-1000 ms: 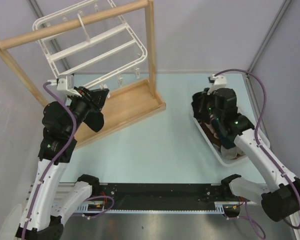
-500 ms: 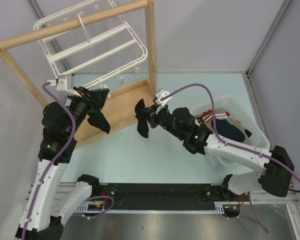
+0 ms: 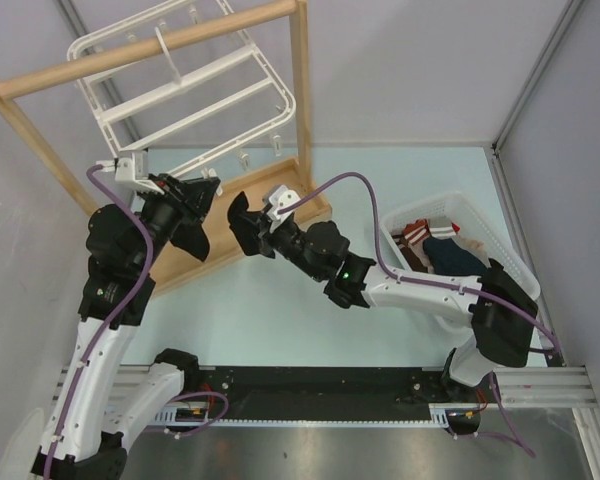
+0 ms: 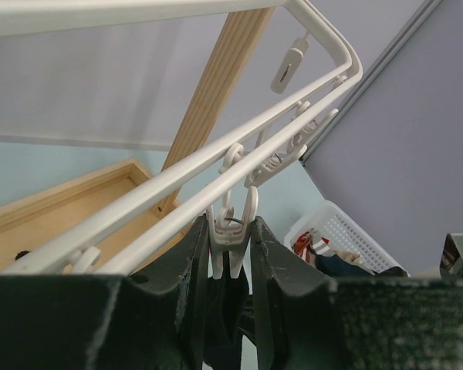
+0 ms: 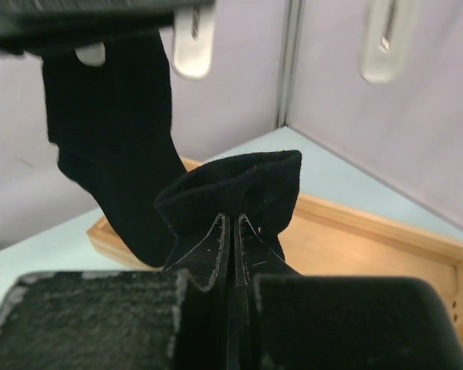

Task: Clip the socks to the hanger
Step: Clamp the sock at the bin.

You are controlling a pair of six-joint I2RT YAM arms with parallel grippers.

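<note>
no readable text, no label, brand, number or sign legible in any of the three views

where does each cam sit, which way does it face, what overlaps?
Top external: above and behind the bases, looking down; both arms, left tool and right tool show.
Left wrist: on left arm, looking past its fingers at a clip on the hanger.
Right wrist: on right arm, looking past its fingers, shut on a black sock, toward the wooden stand.
Shared: top and left wrist both see the basket.
</note>
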